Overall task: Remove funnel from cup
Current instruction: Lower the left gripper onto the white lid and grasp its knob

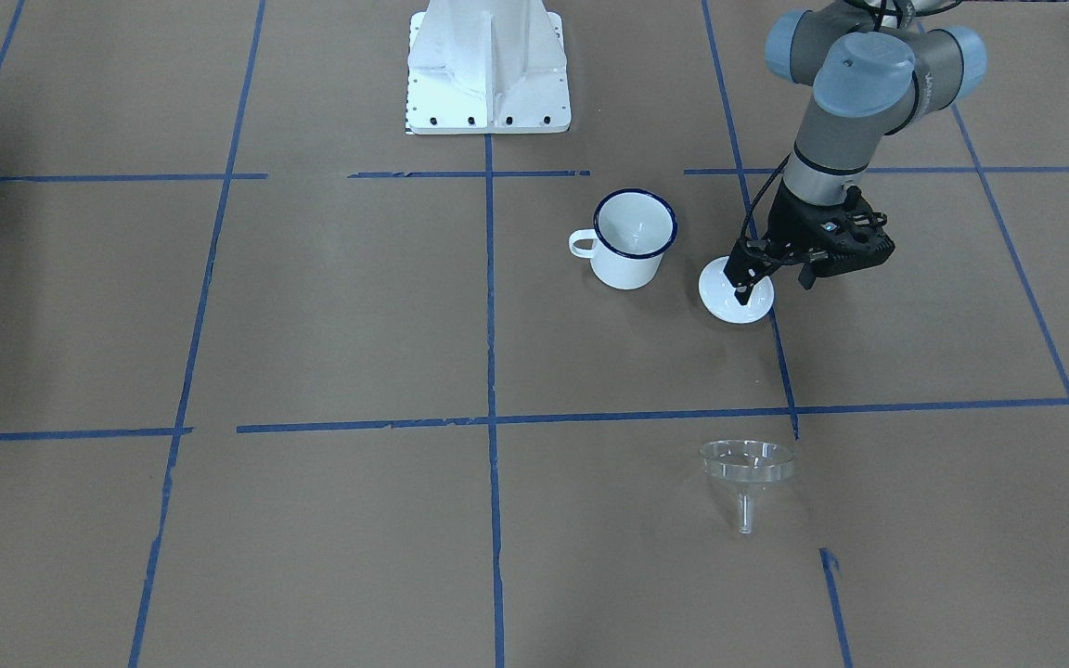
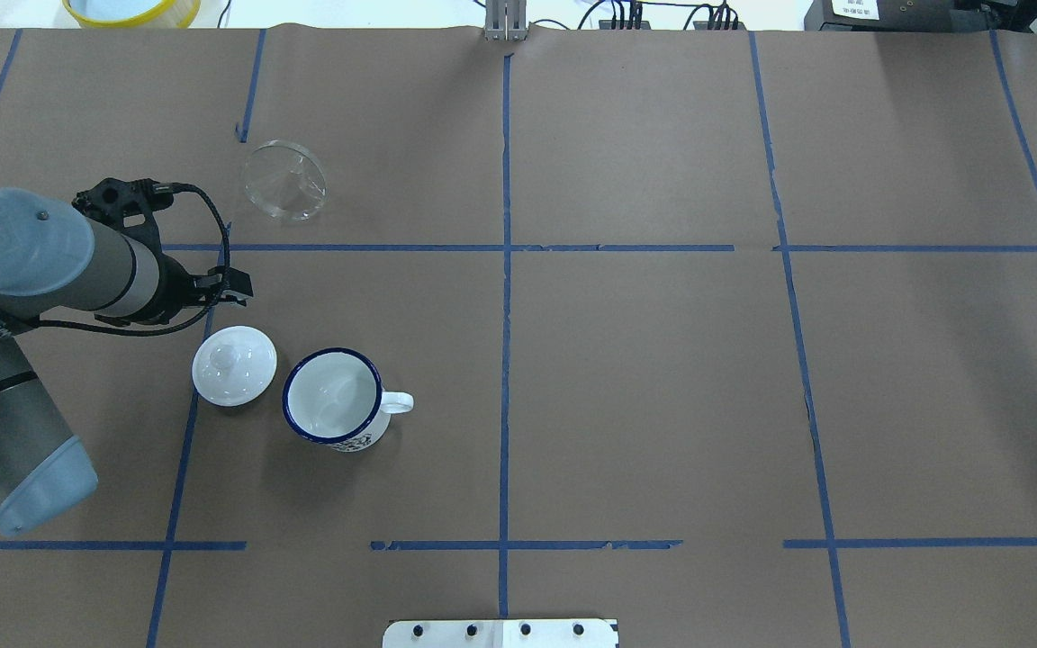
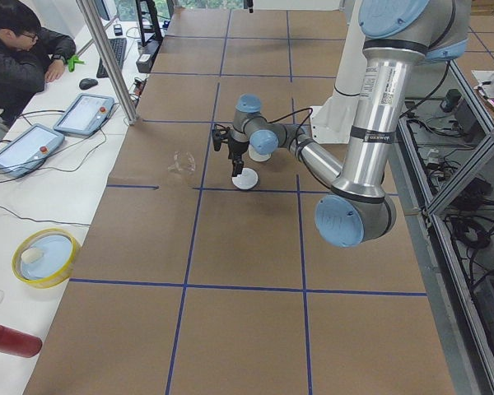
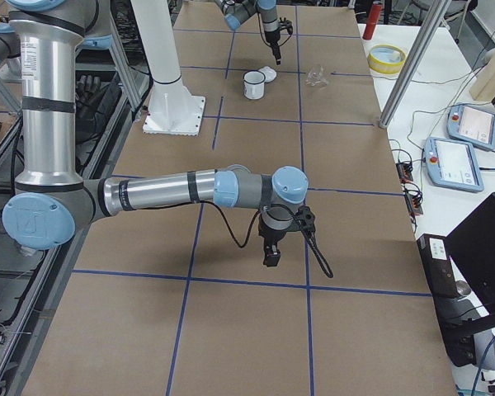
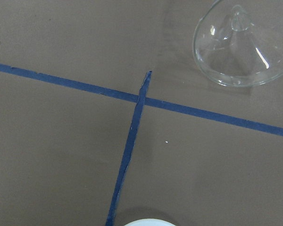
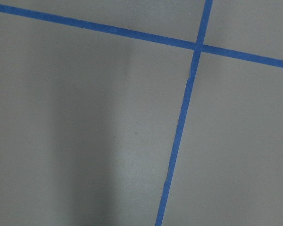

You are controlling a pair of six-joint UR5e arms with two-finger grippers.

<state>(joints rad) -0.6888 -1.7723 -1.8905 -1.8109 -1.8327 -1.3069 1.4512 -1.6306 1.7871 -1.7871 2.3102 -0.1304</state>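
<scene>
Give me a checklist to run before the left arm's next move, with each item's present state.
1. Funnel out of the cup: ok. The funnel lies on its side, well apart from the cup.
2. Cup upright and empty: ok.
3. Left gripper free of the funnel: ok. The left gripper hangs over the white lid beside the cup.
4. Left gripper clear of the lid: ok.
5. Left jaws open: cannot tell.
6. Right gripper out of the way: ok. The right gripper is far from the cup; open or shut, cannot tell.
</scene>
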